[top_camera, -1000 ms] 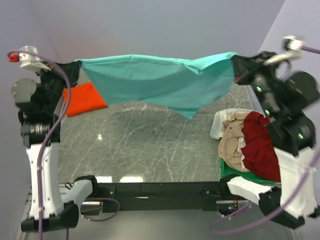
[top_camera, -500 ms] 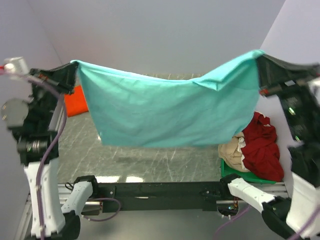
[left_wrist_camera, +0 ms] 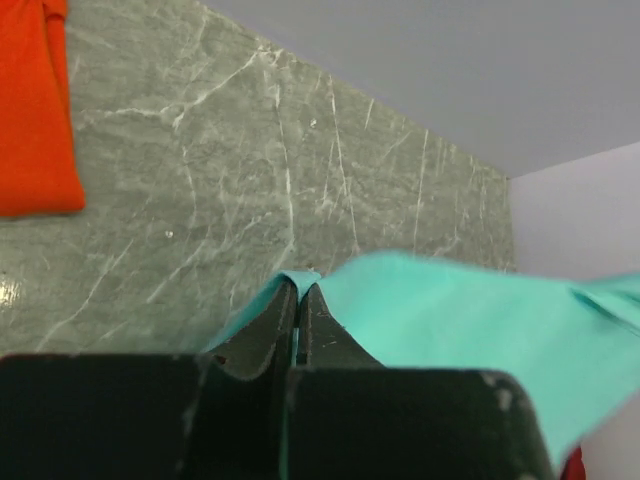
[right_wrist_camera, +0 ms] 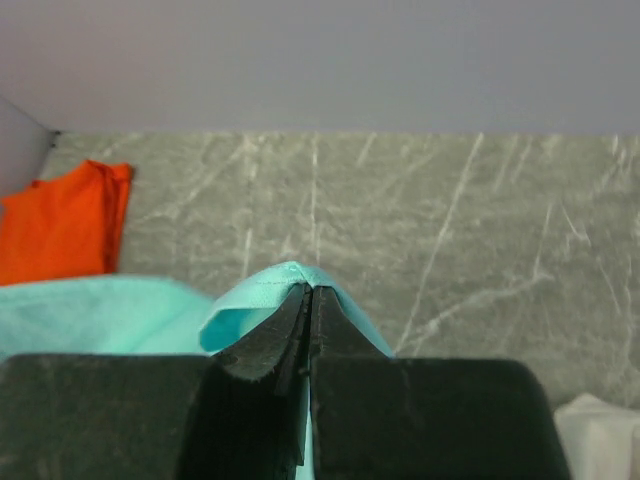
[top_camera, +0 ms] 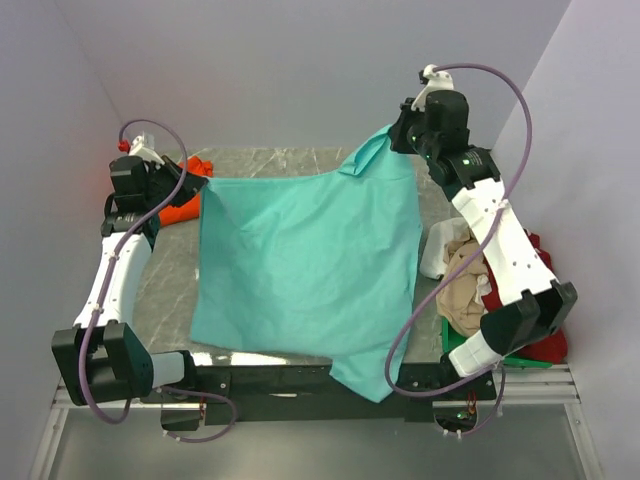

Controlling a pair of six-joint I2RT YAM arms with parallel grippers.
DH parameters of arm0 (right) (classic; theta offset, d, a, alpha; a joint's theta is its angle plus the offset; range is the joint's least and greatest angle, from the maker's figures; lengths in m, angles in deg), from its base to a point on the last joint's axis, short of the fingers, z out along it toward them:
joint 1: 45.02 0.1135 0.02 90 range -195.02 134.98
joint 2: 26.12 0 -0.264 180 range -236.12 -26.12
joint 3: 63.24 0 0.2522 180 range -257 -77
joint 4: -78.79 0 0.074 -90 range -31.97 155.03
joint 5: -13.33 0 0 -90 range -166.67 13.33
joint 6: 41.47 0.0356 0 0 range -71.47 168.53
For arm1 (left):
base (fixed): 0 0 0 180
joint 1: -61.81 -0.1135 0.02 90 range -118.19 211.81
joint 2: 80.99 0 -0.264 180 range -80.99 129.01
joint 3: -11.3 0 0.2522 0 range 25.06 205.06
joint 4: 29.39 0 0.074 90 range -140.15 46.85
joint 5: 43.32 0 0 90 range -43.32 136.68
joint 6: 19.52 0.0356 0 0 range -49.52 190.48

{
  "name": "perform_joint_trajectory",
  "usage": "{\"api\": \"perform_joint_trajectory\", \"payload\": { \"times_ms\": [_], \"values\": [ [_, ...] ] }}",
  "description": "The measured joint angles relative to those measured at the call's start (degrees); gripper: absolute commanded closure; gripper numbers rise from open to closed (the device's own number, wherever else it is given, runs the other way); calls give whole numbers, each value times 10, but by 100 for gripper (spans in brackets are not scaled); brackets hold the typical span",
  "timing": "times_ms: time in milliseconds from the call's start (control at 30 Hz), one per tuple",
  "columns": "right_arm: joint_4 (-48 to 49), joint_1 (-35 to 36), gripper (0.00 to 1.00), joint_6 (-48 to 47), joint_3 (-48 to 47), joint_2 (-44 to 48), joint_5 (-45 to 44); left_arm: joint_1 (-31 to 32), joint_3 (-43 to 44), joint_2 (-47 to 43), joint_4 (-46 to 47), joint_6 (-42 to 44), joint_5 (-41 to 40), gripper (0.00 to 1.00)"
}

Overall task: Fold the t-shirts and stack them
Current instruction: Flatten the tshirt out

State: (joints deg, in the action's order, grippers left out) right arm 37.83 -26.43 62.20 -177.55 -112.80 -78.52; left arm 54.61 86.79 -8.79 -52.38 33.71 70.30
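Grey marbled table (top_camera: 280, 163), pale lilac walls (top_camera: 280, 70) around; left gripper (left_wrist_camera: 297, 288) and right gripper (right_wrist_camera: 308, 290) each pinch the teal t-shirt (top_camera: 310, 260).

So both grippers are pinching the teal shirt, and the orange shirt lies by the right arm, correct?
No: the orange shirt lies by the left arm, as the top view shows. The left gripper and right gripper do pinch the teal shirt.

The black right pincer (right_wrist_camera: 308, 292) is pinched tight on a raised fold of a soft teal cotton t-shirt (right_wrist_camera: 255, 300), which spreads off to the left. Beyond lies the grey-green marbled desk (right_wrist_camera: 450, 220), with a bright orange cotton t-shirt (right_wrist_camera: 60, 225) flat at its left and a bit of white cloth (right_wrist_camera: 600, 435) at the lower right corner.
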Motion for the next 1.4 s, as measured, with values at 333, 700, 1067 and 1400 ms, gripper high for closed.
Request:
{"api": "perform_joint_trajectory", "payload": {
  "times_ms": [333, 700, 1067, 1400],
  "values": [
    [-12, -3, 100, 3, 27, 40, -18, 0, -13, -56, 0, 12, -10, 99],
    [16, -3, 100, 4, 67, 322, 1, 0, 10, -279, -3, -4, -30, 99],
    [41, -3, 100, -6, -40, 386, 31, 1, 133, -358, -21, -5, -42, 99],
    [66, -7, 100, -16, -52, 231, 20, 1, 48, -243, 45, -18, -19, 99]
  ]
}}
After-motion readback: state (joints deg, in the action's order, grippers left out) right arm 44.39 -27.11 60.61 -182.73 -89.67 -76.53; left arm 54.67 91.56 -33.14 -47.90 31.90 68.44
